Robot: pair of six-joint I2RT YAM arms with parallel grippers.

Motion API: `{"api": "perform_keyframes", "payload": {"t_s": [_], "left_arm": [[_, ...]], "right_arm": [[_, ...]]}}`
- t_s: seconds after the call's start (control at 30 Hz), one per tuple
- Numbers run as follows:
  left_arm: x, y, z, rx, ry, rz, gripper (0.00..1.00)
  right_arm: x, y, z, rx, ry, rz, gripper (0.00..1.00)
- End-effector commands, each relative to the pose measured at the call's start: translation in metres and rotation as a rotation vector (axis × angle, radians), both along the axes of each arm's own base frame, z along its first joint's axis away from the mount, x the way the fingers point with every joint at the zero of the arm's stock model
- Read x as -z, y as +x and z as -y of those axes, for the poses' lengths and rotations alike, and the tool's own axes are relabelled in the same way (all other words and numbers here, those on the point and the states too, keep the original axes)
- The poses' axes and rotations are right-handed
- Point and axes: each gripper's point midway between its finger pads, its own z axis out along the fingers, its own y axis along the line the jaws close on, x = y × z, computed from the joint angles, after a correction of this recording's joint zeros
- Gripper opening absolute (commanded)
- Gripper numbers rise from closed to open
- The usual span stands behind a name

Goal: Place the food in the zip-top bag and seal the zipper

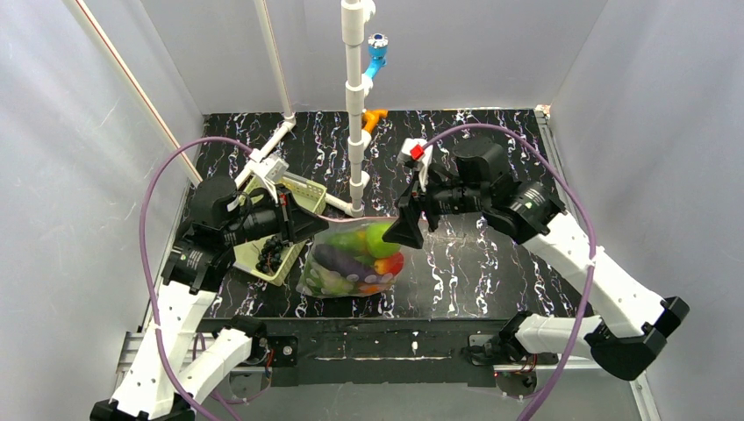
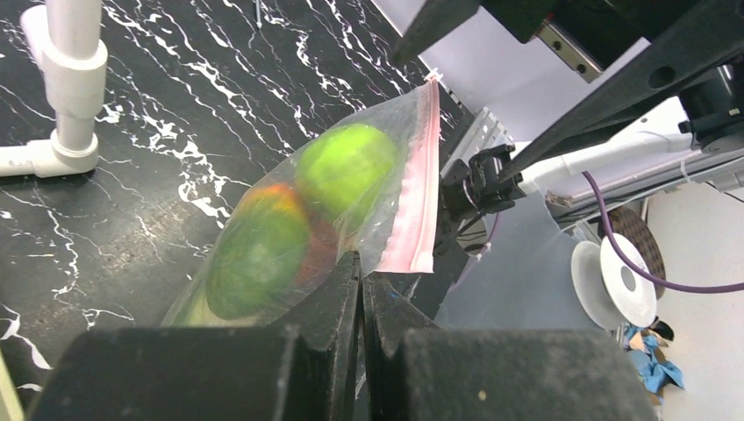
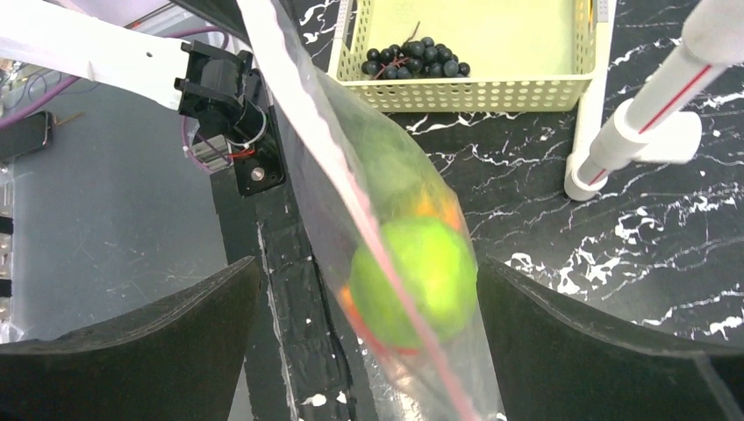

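The left fingers (image 2: 338,303) clench on the zip-top bag (image 2: 392,132) just beside the near end of its pink zipper (image 2: 421,175). The right fingers (image 3: 158,338) stand spread, with the bag of food (image 3: 417,276) between them. Beyond them, a green basket (image 3: 474,92) of dark grapes (image 3: 412,60) and a white pipe stand (image 3: 649,132) sit on the surface (image 3: 570,263).

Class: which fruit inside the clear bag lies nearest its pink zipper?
The bright green round fruit, right beside the zipper; the darker green-and-red mango sits farther from it.
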Motion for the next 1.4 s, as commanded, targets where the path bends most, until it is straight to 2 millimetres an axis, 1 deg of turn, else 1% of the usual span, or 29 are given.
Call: {"api": "perform_keyframes", "payload": {"t_s": [0.0,0.13,0.27,0.3,0.37,0.4,0.47,0.57,0.63,0.7,0.73,0.77,0.8,0.83,0.9,0.97,1.03,1.13,1.2,1.23,1.37], "left_arm": [[-0.006,-0.012,0.006,0.072,-0.036,-0.014,0.0],[-0.012,-0.01,0.005,0.058,-0.038,-0.008,0.0],[-0.02,-0.008,0.007,0.054,-0.06,-0.007,0.0],[-0.022,-0.008,0.007,0.054,-0.069,-0.004,0.0],[-0.024,-0.007,0.008,0.052,-0.087,0.003,0.0],[-0.026,-0.007,0.009,0.051,-0.098,0.01,0.0],[-0.023,-0.007,0.01,0.05,-0.115,0.001,0.0],[-0.022,-0.009,0.011,0.054,-0.133,-0.008,0.0],[-0.021,-0.008,0.011,0.05,-0.135,-0.012,0.0],[-0.021,-0.005,0.01,0.034,-0.124,-0.021,0.02],[-0.023,-0.004,0.01,0.035,-0.115,-0.025,0.09],[-0.024,-0.004,0.01,0.04,-0.103,-0.036,0.18],[-0.029,-0.004,0.009,0.039,-0.093,-0.034,0.27],[-0.033,-0.004,0.008,0.033,-0.081,-0.035,0.33],[-0.037,-0.003,0.006,0.017,-0.065,-0.028,0.42],[-0.042,-0.004,0.003,0.001,-0.053,-0.012,0.48],[-0.044,-0.005,0.0,-0.012,-0.045,-0.002,0.51],[-0.043,-0.01,-0.001,-0.013,-0.047,-0.017,0.53],[-0.041,-0.015,-0.002,-0.016,-0.052,-0.029,0.54],[-0.039,-0.018,-0.003,-0.02,-0.053,-0.033,0.54],[-0.027,-0.021,-0.019,-0.132,-0.019,-0.033,0.58]], "right_arm": [[-0.031,-0.001,-0.021,-0.095,0.104,0.08,0.94],[-0.028,-0.011,-0.03,-0.136,0.108,0.035,0.78],[-0.019,-0.008,-0.03,-0.059,0.117,-0.029,0.57],[-0.016,-0.007,-0.029,-0.039,0.117,-0.043,0.51],[-0.009,-0.005,-0.026,0.005,0.11,-0.065,0.29],[-0.005,-0.003,-0.024,0.029,0.101,-0.077,0.23],[0.007,0.002,-0.02,0.09,0.074,-0.105,0.09],[0.019,0.003,-0.013,0.134,0.045,-0.123,0.02],[0.022,0.007,-0.006,0.189,0.035,-0.124,0.01],[0.023,0.018,0.003,0.279,0.032,-0.112,0.01],[0.023,0.024,0.008,0.328,0.034,-0.108,0.01],[0.022,0.031,0.015,0.387,0.038,-0.107,0.01],[0.022,0.038,0.022,0.443,0.039,-0.12,0.01],[0.022,0.044,0.029,0.486,0.043,-0.134,0.01],[0.026,0.055,0.043,0.567,0.045,-0.167,0.01],[0.033,0.067,0.058,0.65,0.038,-0.198,0.01],[0.043,0.076,0.071,0.716,0.021,-0.223,0.01],[0.063,0.086,0.093,0.819,-0.028,-0.255,0.01],[0.074,0.091,0.107,0.874,-0.041,-0.268,0.01],[0.083,0.092,0.114,0.906,-0.061,-0.274,0.01],[0.116,0.099,0.148,1.061,-0.164,-0.293,0.01]]}}
